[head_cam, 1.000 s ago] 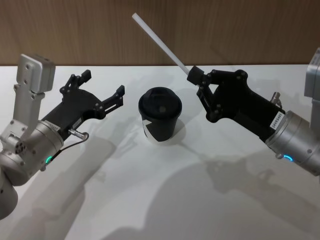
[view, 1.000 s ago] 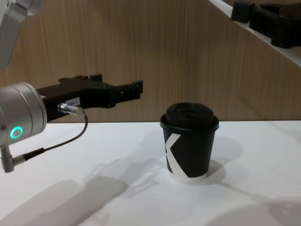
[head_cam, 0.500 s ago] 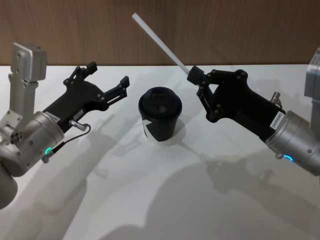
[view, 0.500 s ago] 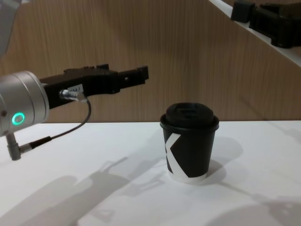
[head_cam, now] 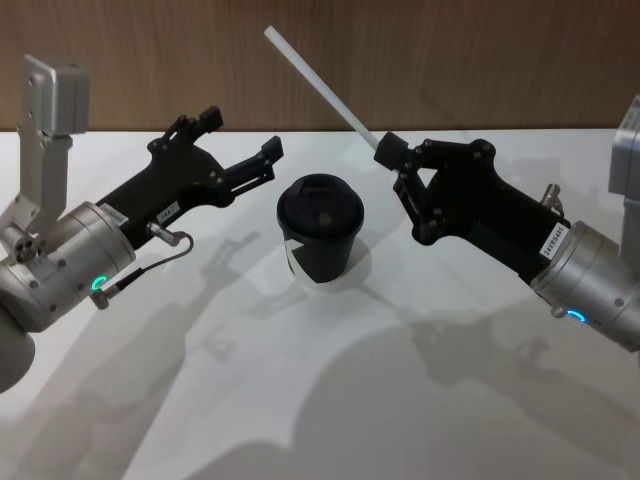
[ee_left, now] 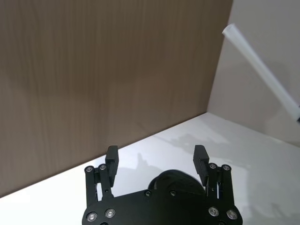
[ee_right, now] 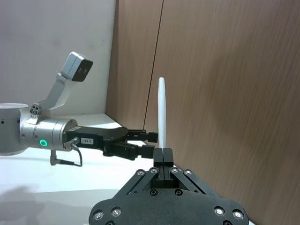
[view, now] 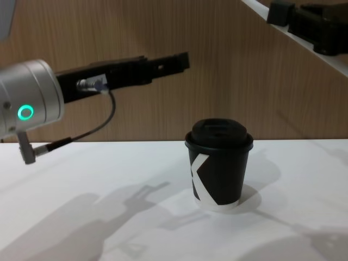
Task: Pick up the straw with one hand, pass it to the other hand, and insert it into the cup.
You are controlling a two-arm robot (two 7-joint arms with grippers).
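Our right gripper [head_cam: 386, 152] pinched the low end of the straw [head_cam: 318, 82], right of the cup [head_cam: 320, 230], and the straw slanted up and left toward our left gripper [head_cam: 242, 133], which hung spread apart left of the cup.

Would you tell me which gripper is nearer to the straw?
Right. The right gripper, right of the cup, has its jaws shut on the lower end of the straw. The left gripper, jaws open, hovers left of the cup, clear of the straw.
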